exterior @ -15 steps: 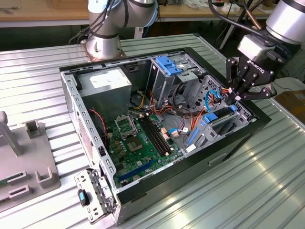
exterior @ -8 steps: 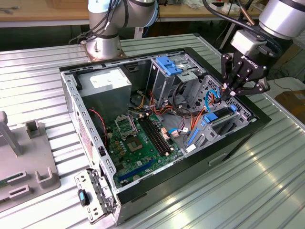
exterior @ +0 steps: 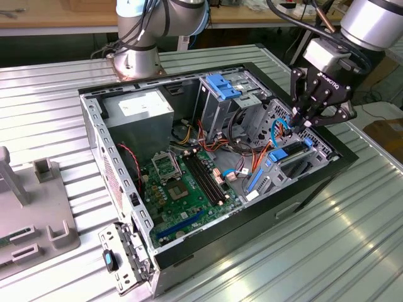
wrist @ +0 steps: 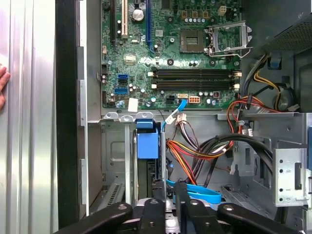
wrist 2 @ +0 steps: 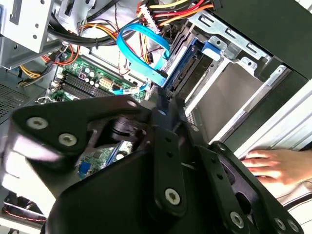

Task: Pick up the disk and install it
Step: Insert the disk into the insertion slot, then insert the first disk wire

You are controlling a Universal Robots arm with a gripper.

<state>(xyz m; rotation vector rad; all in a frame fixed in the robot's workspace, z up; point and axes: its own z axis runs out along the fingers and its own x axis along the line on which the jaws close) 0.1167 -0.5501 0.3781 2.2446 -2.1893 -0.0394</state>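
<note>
The disk [exterior: 286, 154] is a dark slab in a bright blue carrier, standing on edge in the metal bay at the corner of the open computer case on the exterior view's right. My gripper [exterior: 295, 124] hangs over that bay with its black fingers drawn together on the disk's upper end. In the second wrist view the fingertips [wrist 2: 163, 103] meet at the end of the blue-framed disk [wrist 2: 183, 63], which runs away from them into the bay. In the first wrist view the blue carrier [wrist: 147, 144] sits edge-on just beyond the gripper [wrist: 168, 197].
The open case [exterior: 343, 157] holds a green motherboard [exterior: 182, 189], a power supply [exterior: 141, 110], a drive cage with a blue latch [exterior: 223, 85] and cable bundles. A thin blue cable [exterior: 277, 129] loops beside the fingers. A person's hand [wrist 2: 268, 165] rests by the case. A grey fixture [exterior: 31, 214] lies at the exterior view's left.
</note>
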